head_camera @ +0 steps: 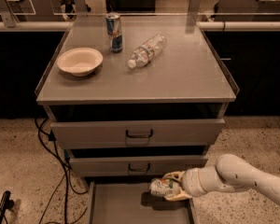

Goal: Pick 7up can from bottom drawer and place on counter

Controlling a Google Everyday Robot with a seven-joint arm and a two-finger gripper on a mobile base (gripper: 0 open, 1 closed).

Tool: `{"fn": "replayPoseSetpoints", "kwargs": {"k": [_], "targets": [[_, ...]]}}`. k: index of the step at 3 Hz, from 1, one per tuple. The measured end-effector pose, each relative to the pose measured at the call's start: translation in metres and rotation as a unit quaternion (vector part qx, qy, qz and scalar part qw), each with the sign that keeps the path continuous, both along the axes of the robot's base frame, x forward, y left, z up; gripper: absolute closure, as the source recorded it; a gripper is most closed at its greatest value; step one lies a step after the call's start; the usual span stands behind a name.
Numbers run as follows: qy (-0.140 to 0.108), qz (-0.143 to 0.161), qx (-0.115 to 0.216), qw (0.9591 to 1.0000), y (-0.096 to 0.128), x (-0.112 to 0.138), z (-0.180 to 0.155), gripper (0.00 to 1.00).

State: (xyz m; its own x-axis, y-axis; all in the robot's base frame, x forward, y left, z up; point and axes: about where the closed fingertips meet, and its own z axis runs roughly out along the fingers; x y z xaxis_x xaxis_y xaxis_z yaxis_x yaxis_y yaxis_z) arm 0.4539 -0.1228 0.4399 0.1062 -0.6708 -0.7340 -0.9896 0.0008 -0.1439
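Note:
The 7up can [160,187] is a dented silvery can with green marks. My gripper [170,188] is shut on it and holds it sideways above the open bottom drawer [116,204], near the drawer's right side. The white arm reaches in from the lower right. The can's shadow lies on the drawer floor below it. The counter [177,73] is the wide grey cabinet top above the two closed drawer fronts.
On the counter stand a cream bowl [80,61] at the left, a blue-and-silver slim can [114,32] behind it, and a clear water bottle [146,50] lying on its side. Black cables [56,171] run over the floor at the left.

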Motion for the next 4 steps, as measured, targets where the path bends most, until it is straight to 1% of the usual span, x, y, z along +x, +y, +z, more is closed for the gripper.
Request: {"fn": "replayPoseSetpoints", "kwargs": {"k": [1,2,3,4], "targets": [[-0.037,0.022,0.002,0.9991,0.008,-0.013,0.045,1.0],[-0.069,0.047,-0.004,0.9965,0.008,-0.023,0.103,1.0],[-0.087,0.071,-0.021,0.9935,0.005,-0.014,0.174,1.0],[-0.097,0.099,-0.043,0.9894,0.01,0.004,0.242,1.0]]}}
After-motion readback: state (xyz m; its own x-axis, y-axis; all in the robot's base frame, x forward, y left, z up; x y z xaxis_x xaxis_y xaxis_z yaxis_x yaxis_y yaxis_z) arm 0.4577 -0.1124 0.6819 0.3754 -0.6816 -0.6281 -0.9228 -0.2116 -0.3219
